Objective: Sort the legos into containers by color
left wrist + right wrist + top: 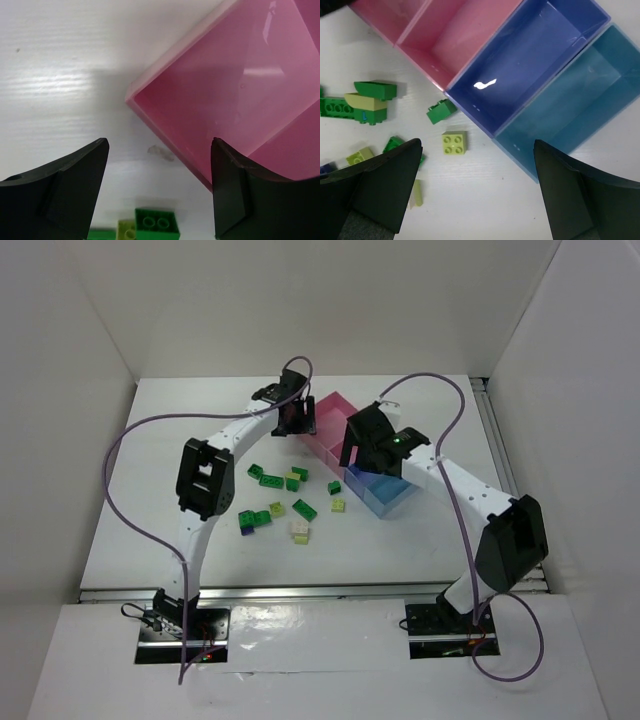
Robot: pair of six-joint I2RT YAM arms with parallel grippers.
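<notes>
Hovering wide, empty: left gripper [159,161] at pink bin [227,95] corner; right gripper [477,159] above lime brick [454,143].

In the top view, the right arm [385,445] hides the middle of the bins [335,405]. The left wrist view's bottom edge cuts a lime brick [127,230]. At lower left of the right wrist view, a finger [375,185] partly covers a green brick [394,144].

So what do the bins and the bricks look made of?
The bins look like smooth, glossy plastic, possibly slightly translucent: a bright glare spot sits on the blue floor. The lime brick looks like hard, opaque moulded plastic, with crisp round studs and a duller sheen.
</notes>
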